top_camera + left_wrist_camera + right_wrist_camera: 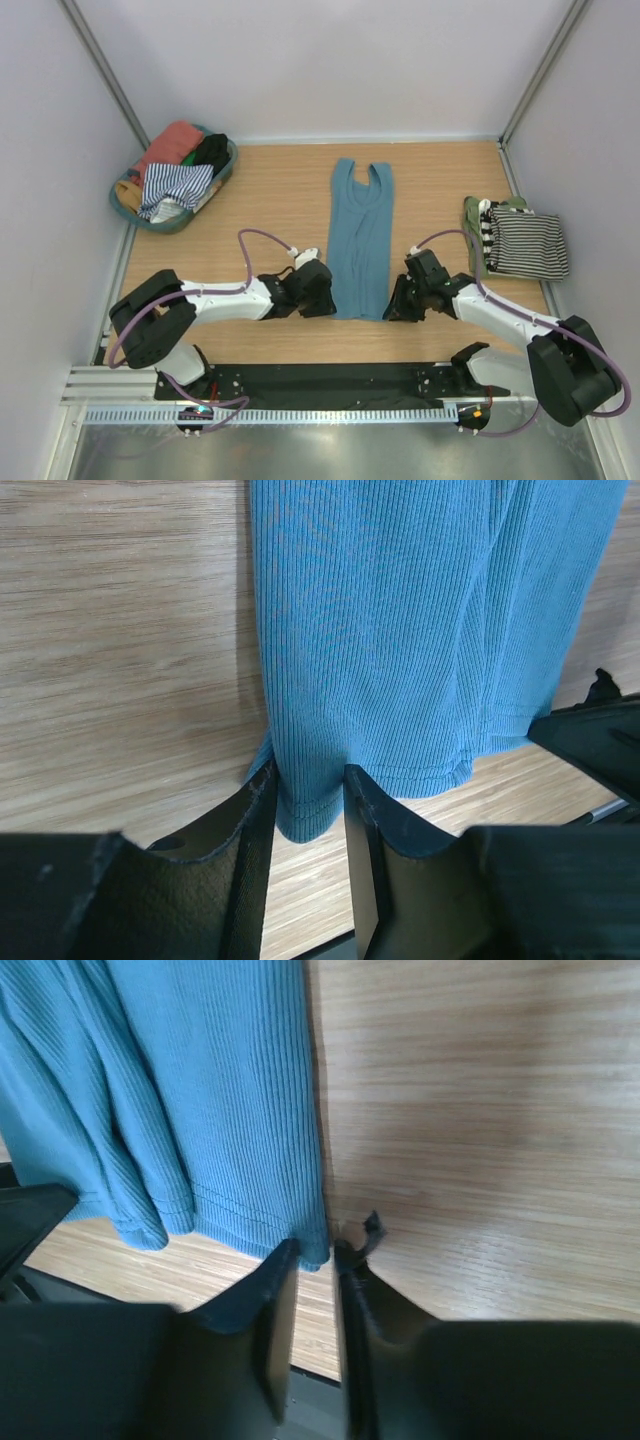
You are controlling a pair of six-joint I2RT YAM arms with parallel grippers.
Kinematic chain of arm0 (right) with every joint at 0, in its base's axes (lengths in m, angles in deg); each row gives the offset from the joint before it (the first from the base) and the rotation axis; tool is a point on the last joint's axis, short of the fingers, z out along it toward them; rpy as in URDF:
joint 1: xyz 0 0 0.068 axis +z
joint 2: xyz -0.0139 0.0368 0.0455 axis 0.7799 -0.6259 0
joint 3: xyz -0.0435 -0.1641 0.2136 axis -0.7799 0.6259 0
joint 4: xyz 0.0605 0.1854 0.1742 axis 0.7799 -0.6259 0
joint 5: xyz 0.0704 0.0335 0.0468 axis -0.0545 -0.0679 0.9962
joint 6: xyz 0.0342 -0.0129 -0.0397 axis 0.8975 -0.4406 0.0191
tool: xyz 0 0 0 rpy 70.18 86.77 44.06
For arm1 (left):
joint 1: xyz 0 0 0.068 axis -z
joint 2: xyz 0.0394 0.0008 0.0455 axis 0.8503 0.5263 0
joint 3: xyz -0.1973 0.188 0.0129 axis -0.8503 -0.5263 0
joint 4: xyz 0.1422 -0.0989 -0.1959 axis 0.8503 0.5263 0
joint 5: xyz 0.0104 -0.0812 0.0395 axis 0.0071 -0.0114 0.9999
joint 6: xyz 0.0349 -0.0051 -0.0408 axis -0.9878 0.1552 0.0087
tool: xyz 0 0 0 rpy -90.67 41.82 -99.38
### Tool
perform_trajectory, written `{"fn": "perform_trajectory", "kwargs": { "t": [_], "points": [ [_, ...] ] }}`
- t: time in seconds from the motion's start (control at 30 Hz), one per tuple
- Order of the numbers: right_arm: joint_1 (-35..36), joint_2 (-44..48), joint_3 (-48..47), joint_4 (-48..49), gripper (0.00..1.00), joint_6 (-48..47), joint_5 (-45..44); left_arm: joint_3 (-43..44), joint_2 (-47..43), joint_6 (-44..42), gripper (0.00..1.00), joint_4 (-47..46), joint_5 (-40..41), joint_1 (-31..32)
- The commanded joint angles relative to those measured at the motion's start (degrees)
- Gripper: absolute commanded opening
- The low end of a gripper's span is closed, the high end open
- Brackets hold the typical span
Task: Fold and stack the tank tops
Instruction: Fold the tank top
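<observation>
Pincers sit at both hem corners of the teal tank top (360,240), which lies long and narrow down the middle of the worktop (270,190), straps toward the top of the frame. Left pincer (310,780) is still part open around the lower-left corner. Right pincer (315,1255) has its jaws nearly together with cloth at their mouth, though I can't tell if it's gripped. At the right edge a striped top (525,243) lies folded on an olive top (472,235). Upper left, the basket (231,165) holds loose tops (175,185), so I'd call it full
</observation>
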Motion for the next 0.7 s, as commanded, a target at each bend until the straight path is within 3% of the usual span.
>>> {"fn": "perform_trajectory", "kwargs": {
  "t": [0.0,0.13,0.23,0.37,0.43,0.5,0.53,0.67],
  "points": [
    [1.7,-0.6,1.3,0.0,0.25,1.8,-1.6,-0.9,0.0,0.4,0.34,-3.2,-1.2,-0.1],
    [2.1,0.7,0.6,-2.8,0.02,1.4,-2.6,-1.6,-0.5,0.7,0.25,-3.1,-1.1,-0.1],
    [2.3,2.4,0.2,-5.1,0.01,1.0,-4.2,-2.4,-1.1,0.9,0.27,-2.4,-0.7,-0.1],
    [2.3,3.0,0.0,-6.3,0.01,0.5,-4.1,-4.2,-2.7,0.8,0.5,-2.3,0.0,-0.1],
    [2.3,2.9,0.1,-6.4,0.01,0.3,-4.1,-4.7,-3.2,0.8,0.53,-2.0,0.4,-0.1],
    [2.2,2.7,0.2,-6.1,0.01,0.3,-4.0,-4.6,-3.2,0.8,0.52,-1.6,0.6,-0.1],
    [2.3,2.7,0.2,-6.0,0.01,0.3,-4.1,-4.2,-2.6,0.8,0.45,-1.7,0.5,-0.1],
    [2.3,2.6,-0.1,-6.2,0.01,0.3,-4.0,-2.8,0.2,0.5,0.37,-1.2,-0.2,-0.1]
  ]
}}
